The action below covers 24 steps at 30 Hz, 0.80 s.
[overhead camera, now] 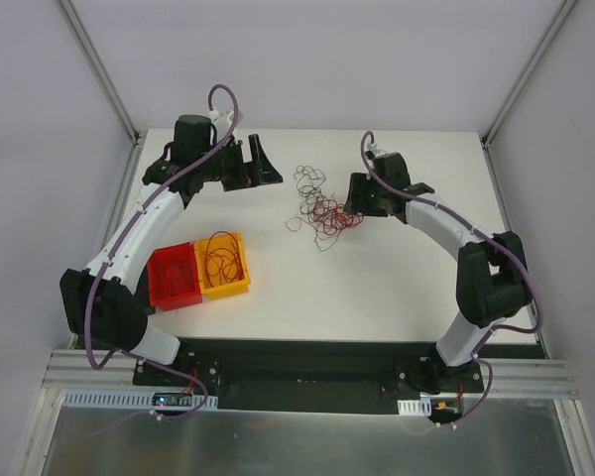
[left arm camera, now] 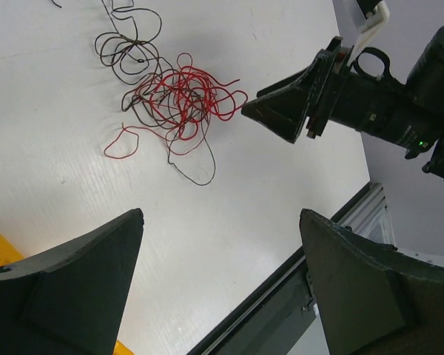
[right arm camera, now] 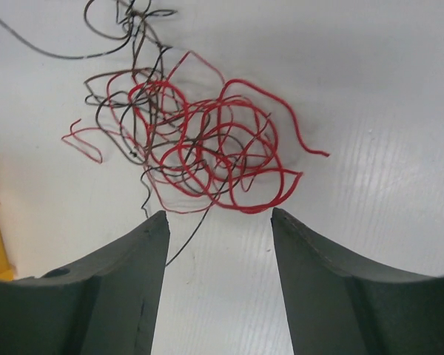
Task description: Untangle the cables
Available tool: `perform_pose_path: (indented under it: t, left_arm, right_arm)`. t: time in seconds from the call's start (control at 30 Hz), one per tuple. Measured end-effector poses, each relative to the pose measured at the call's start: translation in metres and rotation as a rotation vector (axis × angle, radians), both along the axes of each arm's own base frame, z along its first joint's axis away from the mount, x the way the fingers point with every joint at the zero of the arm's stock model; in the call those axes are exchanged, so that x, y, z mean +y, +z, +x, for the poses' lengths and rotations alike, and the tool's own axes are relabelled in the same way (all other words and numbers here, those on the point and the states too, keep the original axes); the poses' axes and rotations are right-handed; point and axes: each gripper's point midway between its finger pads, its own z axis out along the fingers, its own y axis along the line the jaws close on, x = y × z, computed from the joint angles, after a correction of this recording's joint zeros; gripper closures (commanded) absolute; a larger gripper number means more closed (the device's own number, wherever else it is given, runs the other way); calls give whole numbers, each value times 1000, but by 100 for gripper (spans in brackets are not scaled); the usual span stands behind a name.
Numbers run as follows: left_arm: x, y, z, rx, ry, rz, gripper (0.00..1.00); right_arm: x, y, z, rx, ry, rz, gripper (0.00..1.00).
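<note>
Right jaws: parted, gripping nothing, tips set low over the bench [right arm camera: 377, 133] just short of the cables [right arm camera: 207, 144]. From the right wrist, a dense red knot straight ahead of the gap, one red loop almost at the tips, a thin black strand trailing down toward the left-hand tip; touching or not, cannot tell.

Left jaws: spread wide, likewise empty, held above bare bench and well apart from the tangle.

Only from the left wrist: the right jaws seen side-on, dark and wedge-shaped, tips just beside the knot's red edge. Also plain there, looser black loops [left arm camera: 126, 44] strung out from the knot's far side, and a single red curl lying off toward the near side.

Only from the top camera: both arms at once, right arm [overhead camera: 446, 233] curving in from the right to the tangle's right edge, left arm [overhead camera: 144, 223] reaching up the left side toward the bench's far left. Cables near the bench's middle, red mass nearer, black loops farther back. Near the left arm, a red bin [overhead camera: 174, 276] and a yellow bin [overhead camera: 223, 265] touching side by side, a coil of thin red wire [overhead camera: 221, 256] inside the yellow one. From the wrists, no more than a yellow sliver at the frame edge.
</note>
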Motion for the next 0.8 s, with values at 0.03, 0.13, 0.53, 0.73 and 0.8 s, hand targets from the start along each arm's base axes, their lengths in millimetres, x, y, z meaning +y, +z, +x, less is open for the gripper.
perform_pose_path:
  t: [0.03,0.13,0.53,0.73,0.8]
  left_arm:
    - [0,0,0,0,-4,-1,14]
    - [-3,-2,-1,10,-18,-8,15]
    - [-9,-13,-2,58,-56,-26,14]
    - [-11,-16,-3,72,-68,-32,7]
    - [-12,-16,-3,72,-74,-36,3]
  right_arm:
    - [-2,1,5,10,-17,5,39]
    - [-18,-4,12,61,-146,66,37]
    - [-8,-50,19,265,-440,387,58]
    - [-4,-40,26,239,-442,439,93]
    - [-4,-30,25,215,-423,439,100]
